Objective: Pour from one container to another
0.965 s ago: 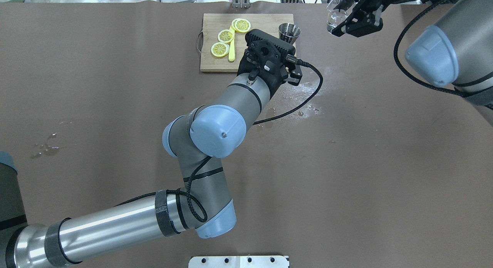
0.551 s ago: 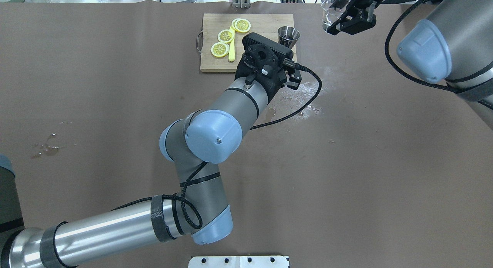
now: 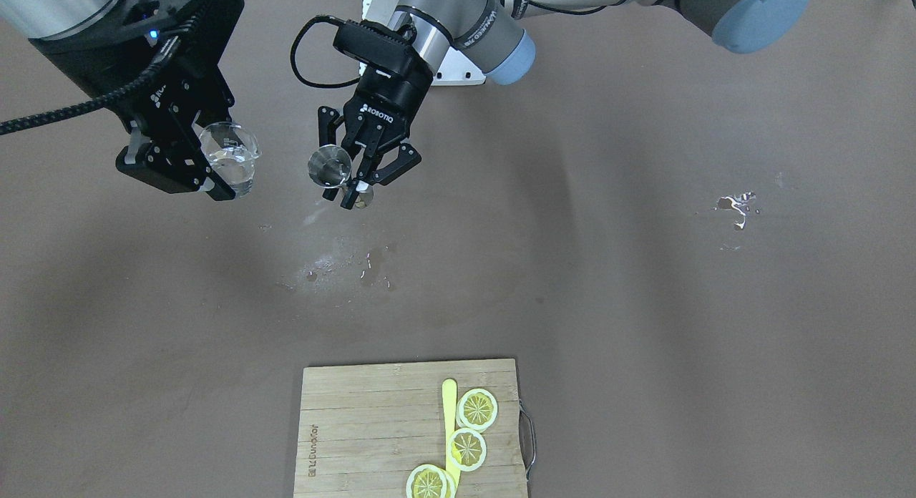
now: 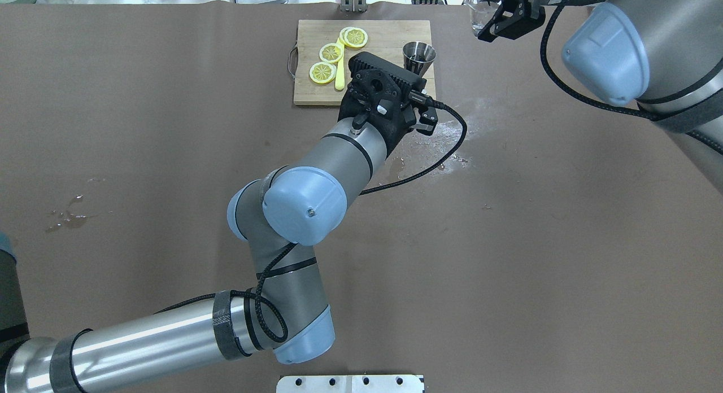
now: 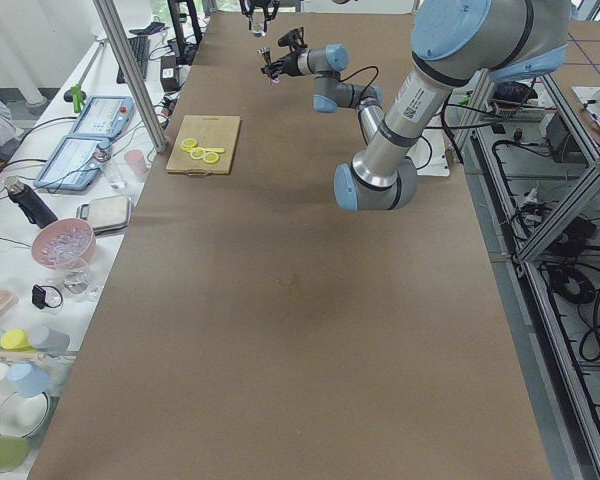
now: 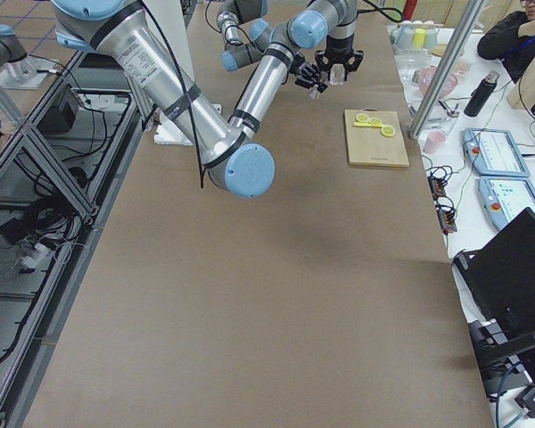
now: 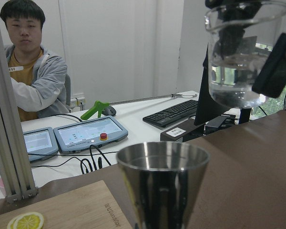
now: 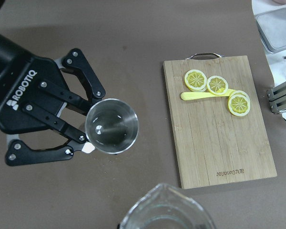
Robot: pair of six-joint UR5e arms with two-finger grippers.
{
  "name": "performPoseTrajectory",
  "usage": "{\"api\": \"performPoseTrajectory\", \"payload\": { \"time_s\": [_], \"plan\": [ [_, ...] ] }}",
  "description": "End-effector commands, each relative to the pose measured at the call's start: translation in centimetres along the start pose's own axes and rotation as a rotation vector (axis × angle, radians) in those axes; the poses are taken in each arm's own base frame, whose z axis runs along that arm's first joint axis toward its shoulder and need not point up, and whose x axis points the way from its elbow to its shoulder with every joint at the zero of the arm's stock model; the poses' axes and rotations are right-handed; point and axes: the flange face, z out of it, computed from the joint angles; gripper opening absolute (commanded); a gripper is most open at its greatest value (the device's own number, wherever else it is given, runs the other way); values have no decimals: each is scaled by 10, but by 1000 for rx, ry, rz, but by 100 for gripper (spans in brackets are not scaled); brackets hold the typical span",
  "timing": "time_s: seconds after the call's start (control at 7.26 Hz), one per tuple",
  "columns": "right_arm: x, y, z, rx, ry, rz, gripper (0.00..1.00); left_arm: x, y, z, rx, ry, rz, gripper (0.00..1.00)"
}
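The long table [image 4: 565, 240] is covered in brown sheeting, with wet patches [image 3: 343, 263] on it below the two grippers, and past its far edge a person [image 7: 31, 71] sits at a white desk with a keyboard [image 7: 174, 112] and a pair of touch panels [image 7: 88, 133]. The left gripper [image 3: 352, 194] has its jaws drawn in almost all the way and pinched on the narrow waist of the steel jigger [image 3: 329, 167]. The jigger stands upright between them, its open upper cone clear above the fingertips and lifted off the table. The right gripper [image 3: 218, 176] has its jaws about half open, clamped on the sides of the small glass beaker [image 3: 232, 154], which sits between them near enough upright with clear liquid in its lower part. The beaker hangs higher than the jigger and off to one side of it, the two well apart and not touching. From the right wrist you look straight down into the jigger's mouth, but I can't tell whether anything is in it. Out beyond the left jaws, on the side away from the robot, a bamboo cutting board [image 3: 358, 426] lies flat with four lemon slices [image 3: 478, 408] and a thin yellow stick [image 3: 449, 412] on it.
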Motion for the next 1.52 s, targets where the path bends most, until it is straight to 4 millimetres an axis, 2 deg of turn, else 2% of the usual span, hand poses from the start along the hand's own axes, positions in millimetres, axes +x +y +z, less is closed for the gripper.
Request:
{"api": "performPoseTrajectory", "payload": {
  "time_s": [0.0, 0.14, 0.28, 0.41, 0.55, 0.83, 1.38],
  "plan": [
    [3, -18, 8, -53, -1, -16, 0, -2, 0, 0, 0, -2, 9, 0],
    [1, -22, 15, -90, -9, -33, 0, -2, -1, -2, 1, -1, 8, 0],
    [0, -28, 14, -118, -13, -59, 0, -12, 9, -10, -5, -2, 26, 0],
    [-1, -29, 12, -145, -9, -89, 0, -21, 6, -25, 8, 9, 71, 0],
    [-3, -31, 11, -164, -9, -100, 0, -19, 1, -30, 15, 16, 75, 0],
    [-12, -49, 14, -186, -23, -121, 0, -16, 1, -30, 15, 19, 76, 0],
    [-29, -71, 19, -260, -37, -182, 0, -16, 0, -28, 15, 16, 77, 0]
  ]
}}
